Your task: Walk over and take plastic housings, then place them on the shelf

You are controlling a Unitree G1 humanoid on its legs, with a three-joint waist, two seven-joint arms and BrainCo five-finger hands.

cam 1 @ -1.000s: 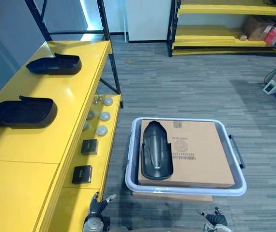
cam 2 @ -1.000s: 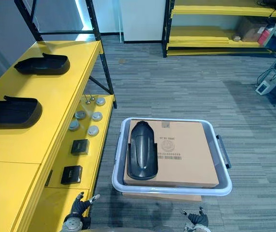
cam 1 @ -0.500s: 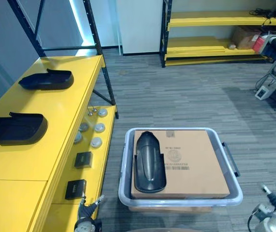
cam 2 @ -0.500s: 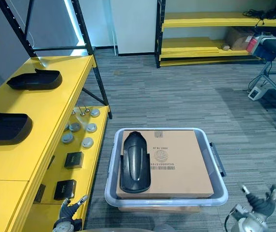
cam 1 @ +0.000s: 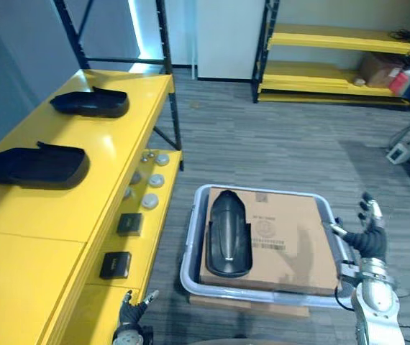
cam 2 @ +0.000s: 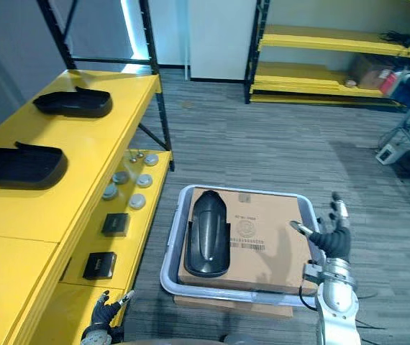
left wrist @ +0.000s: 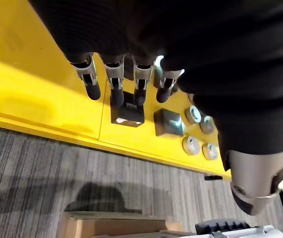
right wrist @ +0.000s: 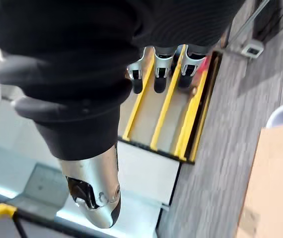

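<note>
Left eye view, nearest first: my left hand (cam 1: 133, 315) hangs at the bottom edge, left of centre, with its fingers relaxed and holding nothing. Its wrist view shows those fingers straight above the lower yellow shelf board (left wrist: 42, 94). My right hand (cam 1: 367, 241) is raised at lower right with its fingers spread and released. It is just beside the right rim of the grey plastic bin (cam 1: 190, 241) and grasps nothing.

The bin sits on a brown cardboard box on the grey striped carpet floor (cam 1: 277, 151) at lower centre. A flat brown cardboard box (cam 1: 291, 241) nearly fills it. One long black plastic housing (cam 1: 227, 233) lies lengthwise on the left part of the box.

Along the left side of the frame runs the long yellow shelf top (cam 1: 68, 215). It carries a nearer black housing (cam 1: 36, 165) and a farther black housing (cam 1: 90, 103), well apart. Below its edge, the lower board holds two small black square boxes (cam 1: 114, 264) and a cluster of round silver discs (cam 1: 149, 201).

A narrow strip of carpet separates the shelf from the bin. Beyond the bin the carpet lies open up to the yellow racking with black posts (cam 1: 334, 65) at upper right and a white wall panel (cam 1: 226, 36) at upper centre.
</note>
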